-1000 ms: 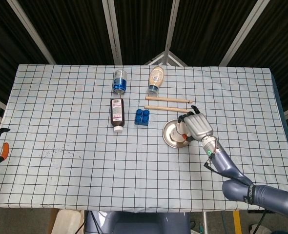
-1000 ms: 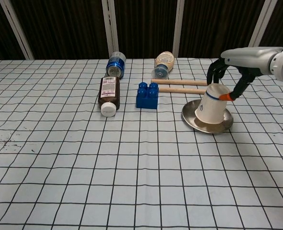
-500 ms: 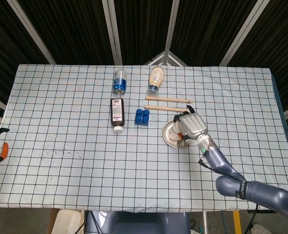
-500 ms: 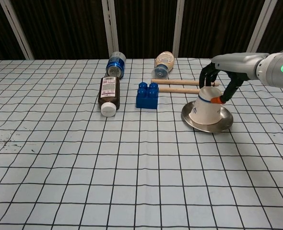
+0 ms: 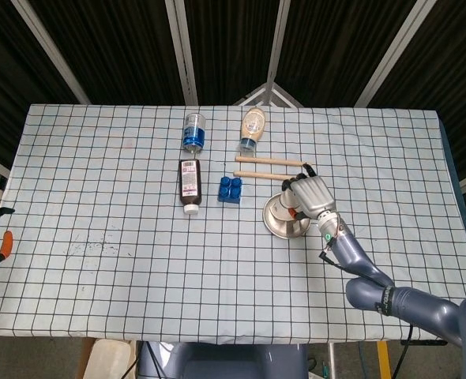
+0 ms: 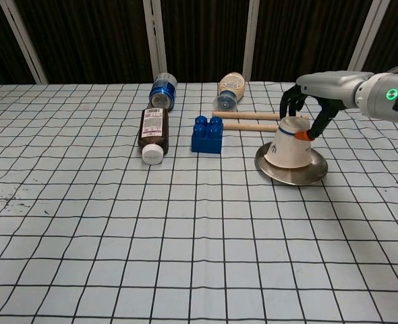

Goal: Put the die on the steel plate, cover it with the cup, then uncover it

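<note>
Since the earlier frames, the right hand (image 6: 305, 108) has moved the cup (image 6: 290, 141) slightly leftward on the steel plate (image 6: 291, 171).
Its fingers (image 6: 288, 101) curl over the inverted cup's top, gripping it; the die is hidden from view. A blue block (image 6: 207, 134) and two wooden sticks (image 6: 249, 121) lie nearby on the surface (image 6: 118, 223).

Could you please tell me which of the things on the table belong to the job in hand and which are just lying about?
In the job:
cup, upside down on the plate, held by the right robot hand
steel plate
die: hidden

Lying about:
brown bottle
blue and silver can
sauce bottle
blue block
two wooden sticks
</note>
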Robot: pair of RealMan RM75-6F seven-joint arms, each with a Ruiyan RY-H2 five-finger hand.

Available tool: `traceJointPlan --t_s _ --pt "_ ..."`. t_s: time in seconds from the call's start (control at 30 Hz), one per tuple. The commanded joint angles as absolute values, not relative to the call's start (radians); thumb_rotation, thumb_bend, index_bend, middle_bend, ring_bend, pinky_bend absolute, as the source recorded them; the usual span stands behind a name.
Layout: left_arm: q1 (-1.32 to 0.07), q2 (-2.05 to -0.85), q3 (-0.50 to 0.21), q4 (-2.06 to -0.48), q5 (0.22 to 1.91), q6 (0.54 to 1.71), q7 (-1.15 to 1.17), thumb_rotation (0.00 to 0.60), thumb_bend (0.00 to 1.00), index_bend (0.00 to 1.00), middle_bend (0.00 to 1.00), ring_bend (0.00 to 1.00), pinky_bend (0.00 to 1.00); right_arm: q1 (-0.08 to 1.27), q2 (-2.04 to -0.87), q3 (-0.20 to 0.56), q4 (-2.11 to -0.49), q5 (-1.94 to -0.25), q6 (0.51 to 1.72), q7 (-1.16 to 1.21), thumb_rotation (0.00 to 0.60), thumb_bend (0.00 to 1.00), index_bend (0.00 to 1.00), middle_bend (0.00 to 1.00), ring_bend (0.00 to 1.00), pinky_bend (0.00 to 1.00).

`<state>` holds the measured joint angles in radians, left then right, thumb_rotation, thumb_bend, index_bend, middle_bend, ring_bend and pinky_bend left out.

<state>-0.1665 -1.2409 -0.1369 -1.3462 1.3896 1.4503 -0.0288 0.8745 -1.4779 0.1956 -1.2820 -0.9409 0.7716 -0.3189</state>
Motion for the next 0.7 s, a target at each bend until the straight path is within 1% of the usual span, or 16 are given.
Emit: traceJointPlan --t_s 0.03,0.23,0.47,0.7 --pt "-0.167 -1.241 -0.136 -1.347 1.391 1.450 -0.027 0.600 0.69 0.30 0.00 0.00 0.16 0.866 -1.466 0.193 -1.283 -0.946 0.777 -0.312 0.600 0.45 0.51 0.49 0.26 0.00" --pt "-0.168 -1.244 -0.133 -1.348 1.393 1.449 -0.019 0.600 0.69 0.30 0.00 0.00 0.16 0.835 -1.425 0.179 -1.316 -0.969 0.798 -0.290 0.600 0.45 0.51 0.49 0.26 0.00" --pt "-0.170 -1.248 -0.130 -1.350 1.396 1.448 -0.006 0.600 0.69 0.31 0.00 0.00 0.16 0.791 -1.377 0.140 -1.372 -1.001 0.815 -0.279 0.600 0.45 0.51 0.49 0.26 0.00" --pt "-0.170 -1.252 -0.128 -1.354 1.399 1.450 0.004 0.600 0.69 0.31 0.00 0.00 0.16 0.768 -1.367 0.122 -1.417 -1.054 0.835 -0.257 0.600 0.45 0.51 0.49 0.26 0.00"
